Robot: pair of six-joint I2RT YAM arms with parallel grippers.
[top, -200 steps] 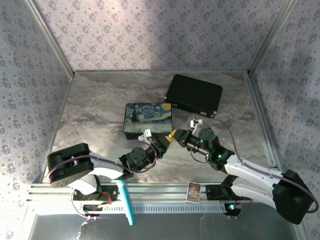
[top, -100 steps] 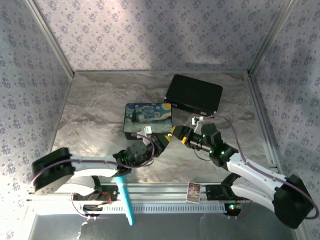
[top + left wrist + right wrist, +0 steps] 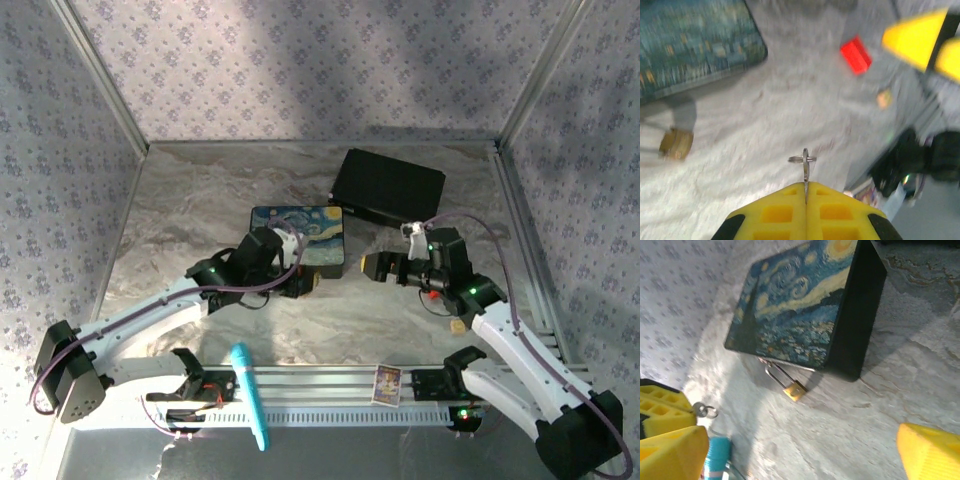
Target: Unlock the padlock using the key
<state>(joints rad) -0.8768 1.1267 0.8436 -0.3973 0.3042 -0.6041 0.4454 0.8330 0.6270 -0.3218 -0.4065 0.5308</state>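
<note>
In the left wrist view my left gripper [image 3: 806,186] is shut on the key [image 3: 805,167]. The key's round silver head and its small ring stick out past the yellow tips. The brass padlock [image 3: 676,143] lies on the marble to the left of it, below the painted box [image 3: 695,42]. In the right wrist view the padlock [image 3: 796,390] hangs by its silver shackle from the painted box's [image 3: 795,305] front edge. My right gripper [image 3: 800,460] stands open, a short way from the padlock. From above, the left gripper [image 3: 303,283] sits at the box's front right corner and the right gripper [image 3: 368,266] is to its right.
A black case [image 3: 388,188] lies at the back right. A red block [image 3: 856,54] and a pale tan cube [image 3: 457,325] rest on the marble near the right arm. A teal tool [image 3: 250,395] lies across the front rail.
The two grippers, tip to tip a second ago, have drawn apart. The left arm has stretched out towards the painted box with the key, and the right gripper has pulled back to the right.
</note>
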